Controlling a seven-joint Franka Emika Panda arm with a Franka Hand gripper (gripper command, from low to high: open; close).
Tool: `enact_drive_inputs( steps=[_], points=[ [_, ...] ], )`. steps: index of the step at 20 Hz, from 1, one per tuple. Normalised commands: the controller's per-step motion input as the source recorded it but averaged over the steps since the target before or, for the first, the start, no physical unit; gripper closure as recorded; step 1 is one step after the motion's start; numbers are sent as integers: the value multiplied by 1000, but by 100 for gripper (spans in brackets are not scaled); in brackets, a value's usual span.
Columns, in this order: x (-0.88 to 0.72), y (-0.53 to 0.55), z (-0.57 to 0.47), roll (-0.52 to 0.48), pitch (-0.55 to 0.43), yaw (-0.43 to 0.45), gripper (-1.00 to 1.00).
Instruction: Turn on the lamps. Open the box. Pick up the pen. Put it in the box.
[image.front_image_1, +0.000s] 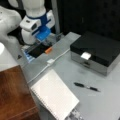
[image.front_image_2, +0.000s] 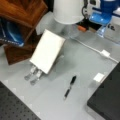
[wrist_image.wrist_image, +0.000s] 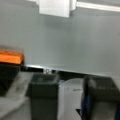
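The box (image.front_image_1: 96, 48) stands shut at a front view's right, black lid down, pale latch (image.front_image_1: 85, 55) at its front. In a front view only its black corner (image.front_image_2: 107, 100) shows. The pen (image.front_image_1: 86, 86) lies loose on the grey table before the box, also seen mid-table (image.front_image_2: 69, 87). A white lampshade (image.front_image_2: 67, 11) stands at the top; I cannot tell if it is lit. My gripper (wrist_image.wrist_image: 72, 80) is open and empty, hovering at the table's far edge (image.front_image_1: 51, 39) near an orange piece (image.front_image_1: 48, 50), far from pen and box.
A white cable with a switch (image.front_image_1: 50, 61) runs across the table; the switch (wrist_image.wrist_image: 53, 7) lies ahead of the fingers. A white notebook (image.front_image_1: 53, 96) lies beside a brown wooden block (image.front_image_1: 15, 92). The orange piece (wrist_image.wrist_image: 10, 56) shows at the wrist view's left.
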Motion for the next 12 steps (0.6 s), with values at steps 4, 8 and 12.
enact_drive_inputs(
  steps=[4,8,12],
  points=[
    [-201,110,-202,-53,-185,-36,100],
    [-235,137,-277,-51,-218,-34,100],
    [-281,169,-380,-42,-254,-43,100]
  ],
)
